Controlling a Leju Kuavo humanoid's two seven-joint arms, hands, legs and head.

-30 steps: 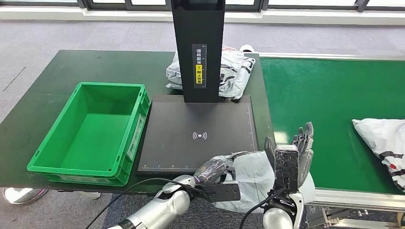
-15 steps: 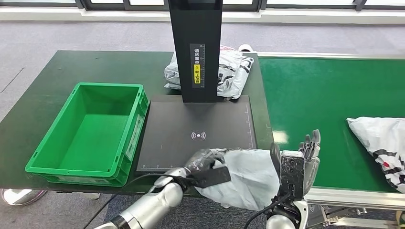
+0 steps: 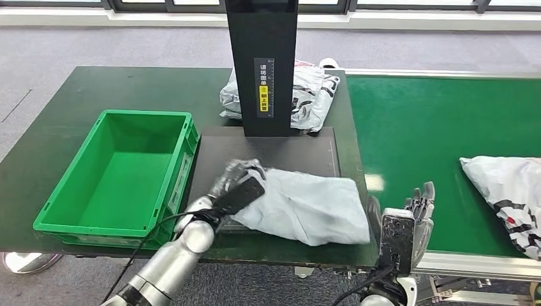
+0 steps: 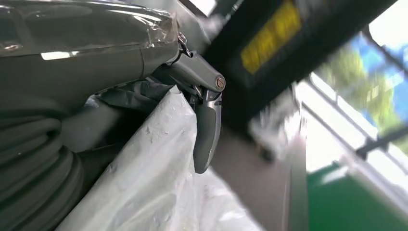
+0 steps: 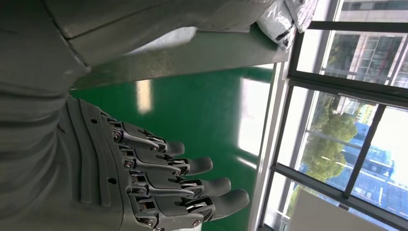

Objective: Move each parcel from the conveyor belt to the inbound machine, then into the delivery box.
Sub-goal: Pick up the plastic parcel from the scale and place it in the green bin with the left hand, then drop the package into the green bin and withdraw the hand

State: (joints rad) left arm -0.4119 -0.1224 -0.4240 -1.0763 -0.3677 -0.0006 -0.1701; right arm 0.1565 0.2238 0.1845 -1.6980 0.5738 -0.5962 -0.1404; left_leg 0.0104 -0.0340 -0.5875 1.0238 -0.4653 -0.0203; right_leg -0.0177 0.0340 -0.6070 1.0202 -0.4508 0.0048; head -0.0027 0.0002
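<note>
Since the earlier frames, the grey parcel (image 3: 306,207) has been carried from the table's near edge over the black scanner plate (image 3: 306,150), where it now hangs from the moving left hand, overhanging the plate's near right corner. Its left end is gripped by the left hand (image 3: 237,185), fingers closed on the bag. The green box (image 3: 57,204), left of the plate, holds nothing. The right hand (image 3: 408,223) is held upright beside the green belt (image 3: 421,127), fingers spread and empty. A second parcel (image 3: 510,191) rests on the belt; a third (image 3: 312,95) lies behind the scanner post (image 3: 263,38). In the left wrist view, a finger (image 4: 207,130) is seen pressed against the bag's wrinkled film.
</note>
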